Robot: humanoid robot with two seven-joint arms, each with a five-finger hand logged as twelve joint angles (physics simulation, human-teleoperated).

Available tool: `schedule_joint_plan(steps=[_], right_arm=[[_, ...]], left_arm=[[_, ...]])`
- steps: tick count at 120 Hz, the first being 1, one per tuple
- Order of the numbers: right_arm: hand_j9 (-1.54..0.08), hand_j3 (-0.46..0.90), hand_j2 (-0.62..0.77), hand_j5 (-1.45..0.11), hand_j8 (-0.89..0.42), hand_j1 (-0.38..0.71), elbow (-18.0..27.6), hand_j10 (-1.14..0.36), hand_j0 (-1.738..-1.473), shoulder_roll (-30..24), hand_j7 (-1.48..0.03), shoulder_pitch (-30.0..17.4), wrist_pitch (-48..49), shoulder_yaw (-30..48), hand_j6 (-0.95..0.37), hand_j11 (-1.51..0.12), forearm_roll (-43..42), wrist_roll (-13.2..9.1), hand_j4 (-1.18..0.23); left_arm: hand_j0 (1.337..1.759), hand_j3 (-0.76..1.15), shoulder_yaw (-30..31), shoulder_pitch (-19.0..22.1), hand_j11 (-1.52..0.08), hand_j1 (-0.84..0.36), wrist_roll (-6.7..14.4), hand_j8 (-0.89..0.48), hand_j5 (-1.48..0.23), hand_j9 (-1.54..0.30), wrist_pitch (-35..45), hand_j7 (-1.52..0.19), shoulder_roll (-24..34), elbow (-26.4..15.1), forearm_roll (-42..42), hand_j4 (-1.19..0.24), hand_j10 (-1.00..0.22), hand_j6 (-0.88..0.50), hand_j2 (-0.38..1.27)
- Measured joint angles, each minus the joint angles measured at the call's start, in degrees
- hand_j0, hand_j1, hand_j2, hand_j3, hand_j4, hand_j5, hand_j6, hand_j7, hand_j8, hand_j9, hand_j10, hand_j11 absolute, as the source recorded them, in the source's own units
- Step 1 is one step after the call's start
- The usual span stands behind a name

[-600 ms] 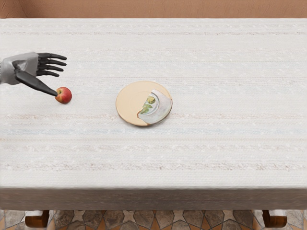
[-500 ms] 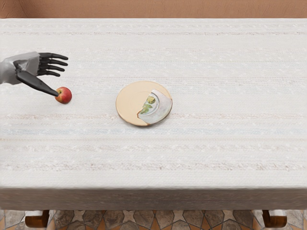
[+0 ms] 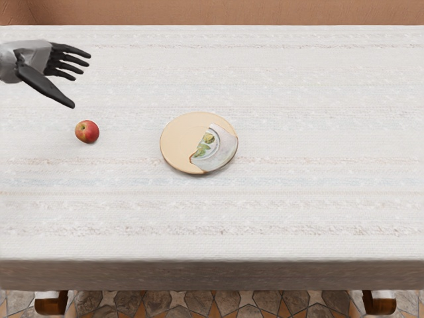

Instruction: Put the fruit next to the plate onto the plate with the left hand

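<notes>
Grey-black left hand (image 3: 45, 61) lifted away from small red apple (image 3: 87, 131), fingers spread, nothing held, pale cloth-covered table (image 3: 318, 212), patterned tiled floor (image 3: 199, 305) seen below

- Apple (image 3: 87, 131): red, with a yellowish patch.
- Plate (image 3: 180, 142): tan, with a pale grey section bearing a green leaf motif.
- Tablecloth (image 3: 298, 199): off-white, faint horizontal bands.
- Left hand (image 3: 44, 64): grey palm, black fingers.
- Floor (image 3: 212, 303): brown and grey tile pattern.
</notes>
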Motion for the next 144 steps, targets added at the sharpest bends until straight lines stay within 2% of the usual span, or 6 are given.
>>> schedule_joint_plan(steps=[11, 29, 45, 74, 102, 144], right_arm=[[-0.05, 0.0, -0.01, -0.05, -0.04, -0.3, 0.0, -0.04, -1.658, 0.0, -0.05, -0.1, 0.0, 0.0, -0.04, -0.05, 0.0, 0.0, -0.04], [-0.05, 0.0, -0.01, -0.05, -0.04, -0.3, 0.0, -0.04, -1.658, 0.0, -0.05, -0.1, 0.0, 0.0, -0.04, -0.05, 0.0, 0.0, -0.04], [-0.05, 0.0, -0.01, -0.05, -0.04, -0.3, 0.0, -0.04, -1.658, 0.0, -0.05, -0.1, 0.0, 0.0, -0.04, -0.05, 0.0, 0.0, -0.04], [-0.05, 0.0, -0.01, -0.05, -0.04, -0.3, 0.0, -0.04, -1.658, 0.0, -0.05, -0.1, 0.0, 0.0, -0.04, -0.05, 0.0, 0.0, -0.04], [-0.05, 0.0, -0.01, -0.05, -0.04, -0.3, 0.0, -0.04, -1.658, 0.0, -0.05, -0.1, 0.0, 0.0, -0.04, -0.05, 0.0, 0.0, -0.04], [-0.05, 0.0, -0.01, -0.05, -0.04, -0.3, 0.0, -0.04, -1.658, 0.0, -0.05, -0.1, 0.0, 0.0, -0.04, -0.05, 0.0, 0.0, -0.04]], left_arm=[[1.658, 0.0, 2.9, -2.2, -0.32, 0.06, 1.3, -0.25, -0.32, -0.32, 0.0, -0.32, 1.5, -0.6, -0.6, -0.25, -0.25, -0.25, 0.05], [1.658, 0.0, 4.8, -3.0, -0.32, 0.06, 15.0, -0.25, -0.32, -0.32, 0.0, -0.32, 2.6, -8.8, -5.0, -0.25, -0.25, -0.25, 0.05], [1.658, 0.0, 5.7, -3.2, -0.32, 0.06, 20.0, -0.25, -0.32, -0.32, 0.0, -0.32, 4.6, -11.8, -8.9, -0.25, -0.25, -0.25, 0.05], [1.658, 0.0, 19.9, -14.8, -0.32, 0.06, 21.8, -0.25, -0.32, -0.32, 1.2, -0.32, 9.9, -18.8, -12.5, -0.25, -0.25, -0.25, 0.05], [1.658, 0.0, 34.0, -16.6, -0.32, 0.06, 22.0, -0.25, -0.32, -0.32, 31.1, -0.32, 6.8, -27.7, -0.8, -0.25, -0.25, -0.25, 0.05], [1.658, 0.0, 55.6, -23.2, -0.32, 0.06, 22.0, -0.25, -0.32, -0.32, 49.7, -0.32, -8.7, -21.6, 4.2, -0.25, -0.25, -0.25, 0.05]])
